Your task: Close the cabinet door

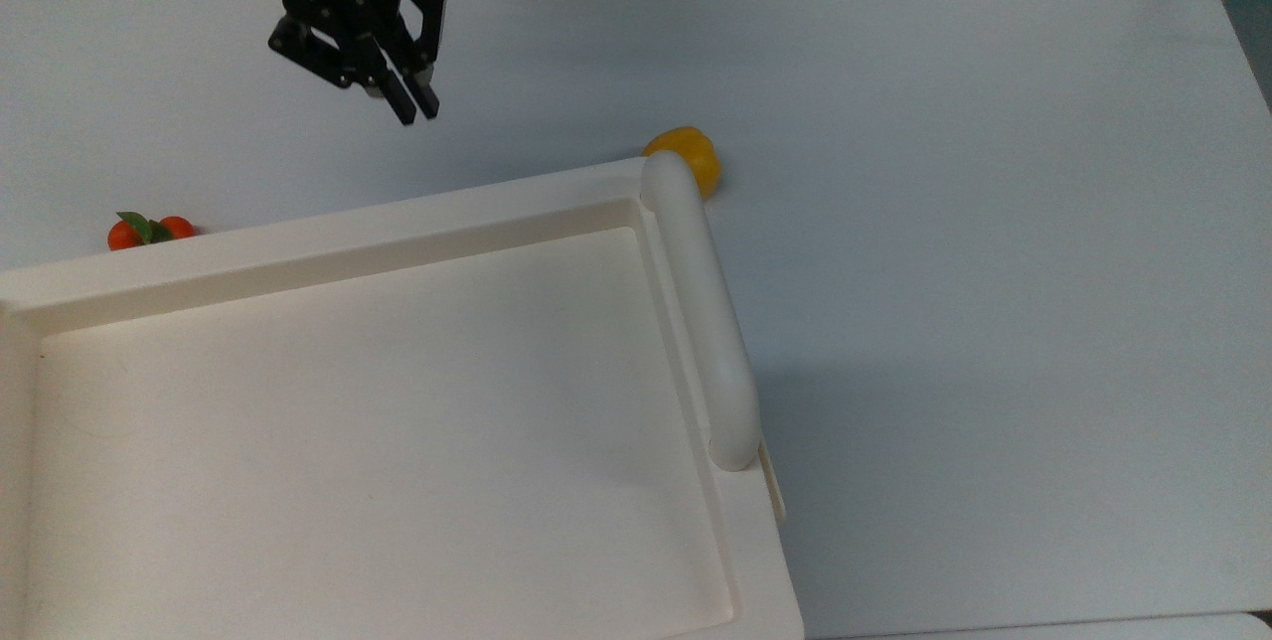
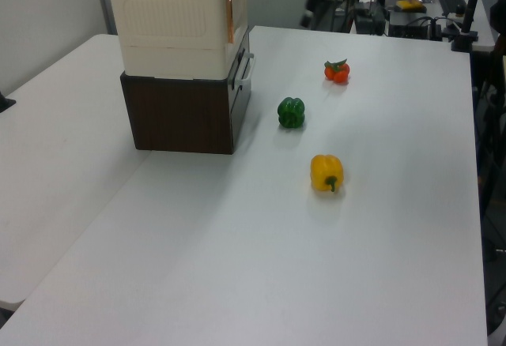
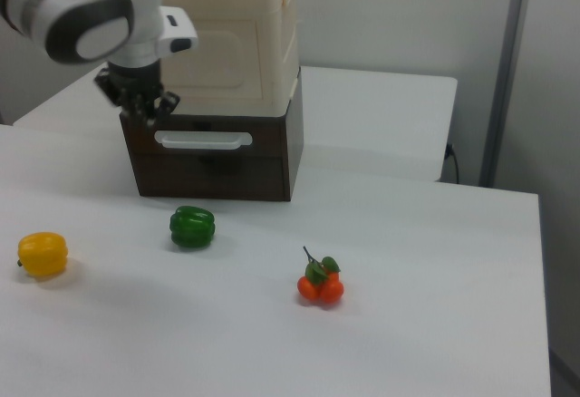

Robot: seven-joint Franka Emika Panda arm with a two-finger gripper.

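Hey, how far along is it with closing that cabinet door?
Done, it seems: the cabinet door sits flush with the front of the cream cabinet in the right view. In hand: nothing; the gripper hangs over the table, apart from the cabinet. Left: probably nothing.
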